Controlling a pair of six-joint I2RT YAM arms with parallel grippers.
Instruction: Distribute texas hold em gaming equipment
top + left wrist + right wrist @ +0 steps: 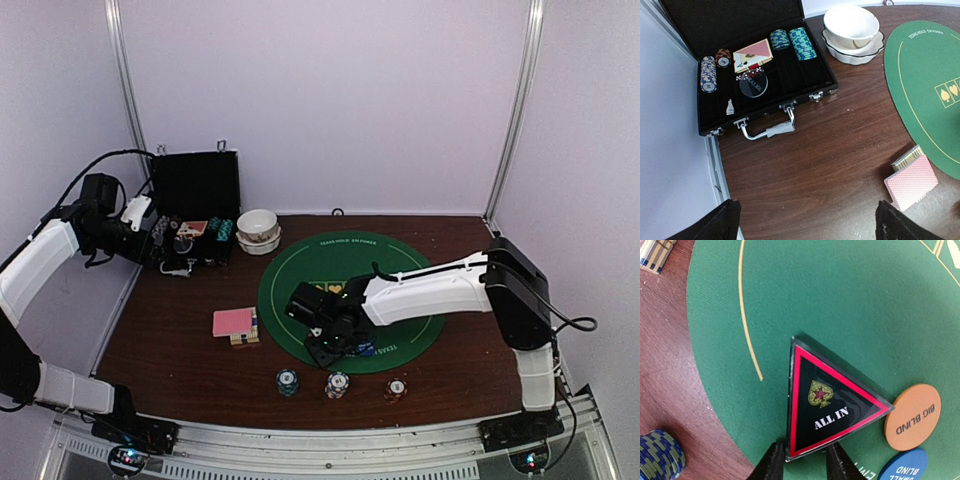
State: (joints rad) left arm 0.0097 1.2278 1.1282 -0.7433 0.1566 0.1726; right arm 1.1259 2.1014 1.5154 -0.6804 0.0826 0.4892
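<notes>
- Right claw [802,467]: narrow, with one finger [772,465] on each side of the near corner of the triangle [825,405] and close against its edges. Whether they pinch it cannot be told.
- The triangle, black with a red border and "ALL IN", lies on the mat [840,300] straight ahead of this claw.
- At the triangle's right corner sits the orange button [912,417]. The blue button [903,467] is just beside it, nearer the claw.
- Left of the claw, off the mat on the table [685,390], stands the teal stack [660,460]. Far ahead-left shows a corner of the box [655,252].
- In the top view the right arm hides the triangle and most of the buttons. That view alone shows the white stack [337,385] and brown stack [396,389], in a row with the teal one behind the claw.
- Left claw [805,220]: wide, with nothing between its fingers, over bare table.
- Ahead-right of it lie the pink cards [911,182], touching the box.
- Farther ahead-left is the open case [805,95], its handle toward the claw.
- Only the left wrist view shows the contents clearly: spare chips [708,74], face-up cards [754,54] and a clear disc [753,84].
- Farthest ahead-right are the stacked bowls [852,27].
</notes>
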